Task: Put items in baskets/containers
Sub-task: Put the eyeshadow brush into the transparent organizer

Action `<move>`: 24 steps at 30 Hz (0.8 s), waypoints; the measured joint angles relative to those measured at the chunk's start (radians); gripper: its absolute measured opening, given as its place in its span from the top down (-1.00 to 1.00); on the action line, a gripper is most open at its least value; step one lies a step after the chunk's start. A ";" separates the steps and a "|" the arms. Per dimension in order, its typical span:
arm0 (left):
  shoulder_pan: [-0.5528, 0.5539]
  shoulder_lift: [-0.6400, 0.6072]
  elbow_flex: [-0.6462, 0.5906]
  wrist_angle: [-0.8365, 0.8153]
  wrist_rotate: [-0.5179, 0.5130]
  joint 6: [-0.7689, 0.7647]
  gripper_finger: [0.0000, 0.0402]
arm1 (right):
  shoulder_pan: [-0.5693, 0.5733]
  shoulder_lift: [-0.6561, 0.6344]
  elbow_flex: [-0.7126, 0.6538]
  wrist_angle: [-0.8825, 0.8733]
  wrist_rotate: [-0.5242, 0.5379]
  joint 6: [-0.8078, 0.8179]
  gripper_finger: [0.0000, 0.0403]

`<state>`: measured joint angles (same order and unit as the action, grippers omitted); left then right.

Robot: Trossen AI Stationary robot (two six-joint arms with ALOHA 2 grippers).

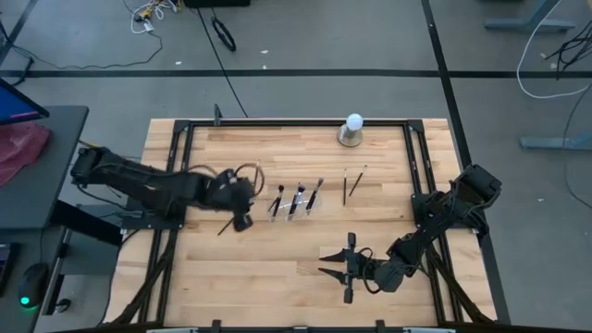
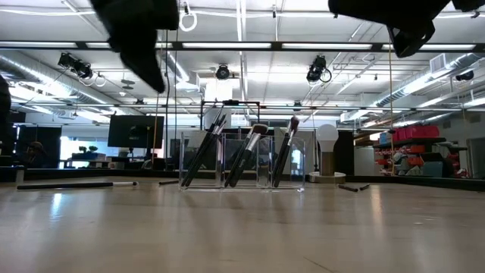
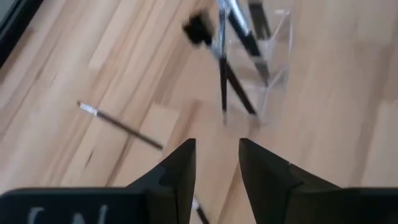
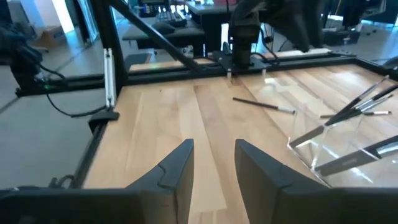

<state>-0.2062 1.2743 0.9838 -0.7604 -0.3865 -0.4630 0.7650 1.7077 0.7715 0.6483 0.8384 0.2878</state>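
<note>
The left gripper [image 1: 242, 220] hangs above the table just beside the clear holder [image 1: 294, 209], its fingers [image 3: 180, 171] narrowly parted with nothing between them; two brushes lie on the wood near it, touching neither. The clear holder stands mid-table with several brushes [image 2: 246, 154] leaning tilted in its compartments, and two more brushes [image 1: 351, 182] lie loose on the table between the holder and the white ball on a grey base [image 1: 351, 129]. The right gripper [image 1: 350, 268] waits near the table's front edge, well apart from the holder, its fingers [image 4: 177, 168] likewise narrowly apart and gripping nothing.
</note>
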 joint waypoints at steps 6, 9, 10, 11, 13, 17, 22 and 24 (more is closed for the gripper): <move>-0.192 -0.031 -0.201 0.045 -0.160 -0.248 0.37 | -0.003 0.032 0.000 0.011 -0.014 0.022 0.41; -0.255 -0.032 -0.320 0.122 -0.229 -0.406 0.37 | -0.007 0.045 0.000 0.019 -0.018 0.022 0.41; -0.266 -0.032 -0.358 0.154 -0.245 -0.455 0.37 | -0.010 0.050 0.000 0.026 -0.018 0.022 0.41; -0.272 -0.032 -0.392 0.190 -0.252 -0.494 0.36 | -0.013 0.053 0.000 0.029 -0.018 0.022 0.41; -0.280 -0.032 -0.448 0.244 -0.252 -0.543 0.31 | -0.021 0.054 0.000 0.037 -0.018 0.021 0.41; -0.288 -0.032 -0.538 0.344 -0.249 -0.597 0.07 | -0.037 0.054 0.000 0.057 -0.019 0.018 0.41; -0.293 -0.032 -0.650 0.542 -0.275 -0.607 -0.23 | -0.048 0.054 0.000 0.063 -0.019 0.018 0.41; -0.307 -0.031 -0.689 0.610 -0.303 -0.603 -0.27 | -0.049 0.054 0.000 0.063 -0.019 0.018 0.41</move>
<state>-0.5134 1.2434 0.2952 -0.1502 -0.6890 -1.0665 0.7162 1.7615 0.7715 0.7114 0.8192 0.3062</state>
